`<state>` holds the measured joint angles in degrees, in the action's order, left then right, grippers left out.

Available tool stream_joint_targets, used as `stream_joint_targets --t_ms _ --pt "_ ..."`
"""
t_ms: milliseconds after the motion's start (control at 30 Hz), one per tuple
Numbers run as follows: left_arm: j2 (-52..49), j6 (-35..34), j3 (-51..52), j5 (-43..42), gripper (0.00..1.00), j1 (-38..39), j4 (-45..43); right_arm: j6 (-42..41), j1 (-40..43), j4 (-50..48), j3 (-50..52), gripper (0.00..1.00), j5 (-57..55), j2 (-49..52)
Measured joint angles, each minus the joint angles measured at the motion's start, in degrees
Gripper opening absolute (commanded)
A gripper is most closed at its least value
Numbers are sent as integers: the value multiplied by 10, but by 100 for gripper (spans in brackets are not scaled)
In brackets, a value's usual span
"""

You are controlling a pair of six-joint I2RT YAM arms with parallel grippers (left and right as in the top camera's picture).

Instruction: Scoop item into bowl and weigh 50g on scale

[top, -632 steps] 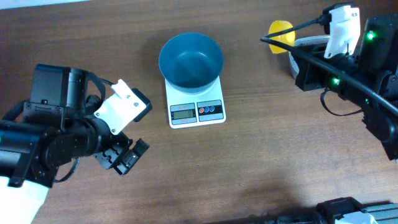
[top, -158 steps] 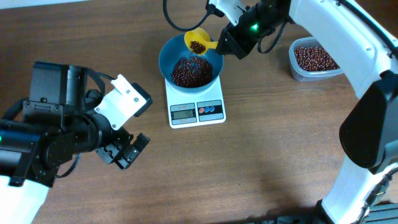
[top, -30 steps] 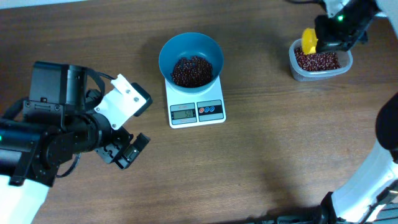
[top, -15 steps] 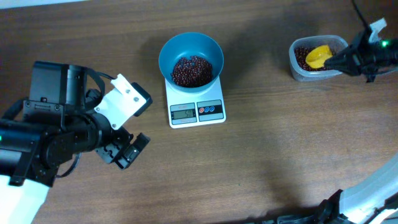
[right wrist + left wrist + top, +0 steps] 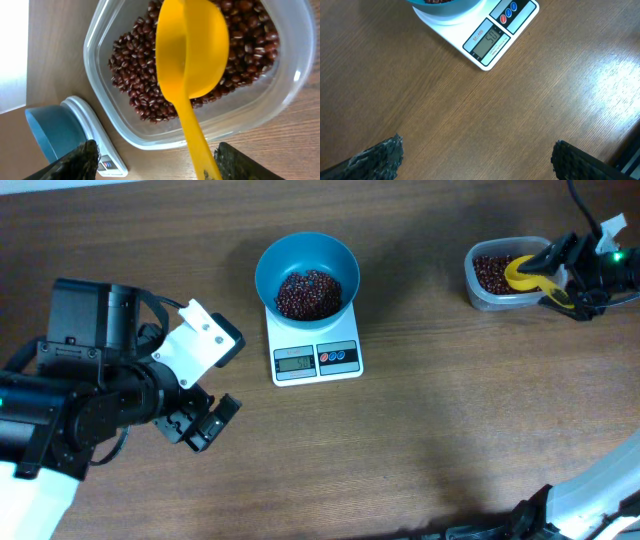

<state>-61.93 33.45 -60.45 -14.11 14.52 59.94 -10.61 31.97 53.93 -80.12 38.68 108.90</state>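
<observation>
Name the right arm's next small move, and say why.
Probably draw the right gripper back from the tub. Its jaws stand open, the yellow scoop lies on the beans there, and the scale appears to read 50 under the filled bowl, so nothing seems left to add.

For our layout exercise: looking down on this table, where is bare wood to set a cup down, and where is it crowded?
Free: the wood between the scale and the tub, and the front strip right of the left arm. Crowded: around the tub, where the scoop and right arm sit.
</observation>
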Motion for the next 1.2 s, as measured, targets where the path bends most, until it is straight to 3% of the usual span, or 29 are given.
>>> stream_joint_targets --t_ms 300,467,633,733,800,933,1033,1067,1100,1200 --pt "0 0 0 0 99 0 0 -166 0 51 2 99 -37 0" --pt "0 0 0 0 99 0 0 -186 0 50 3 99 -77 -19" --pt "0 0 0 0 99 0 0 -195 0 65 5 99 -107 -223" --pt "0 0 0 0 99 0 0 -236 0 183 5 99 -204 -300" --pt "0 0 0 0 99 0 0 -248 0 187 6 99 -236 -329" --pt "0 0 0 0 99 0 0 -277 0 203 12 99 -290 -539" --pt "1 0 2 0 99 0 2 -360 0 203 125 99 -316 -733" --pt "0 0 2 0 99 0 -1 -388 0 195 220 99 -313 -799" --pt "0 0 2 0 99 0 -2 -401 0 196 265 99 -308 -822" --pt "0 0 2 0 99 0 0 -477 0 82 436 99 -270 -840"
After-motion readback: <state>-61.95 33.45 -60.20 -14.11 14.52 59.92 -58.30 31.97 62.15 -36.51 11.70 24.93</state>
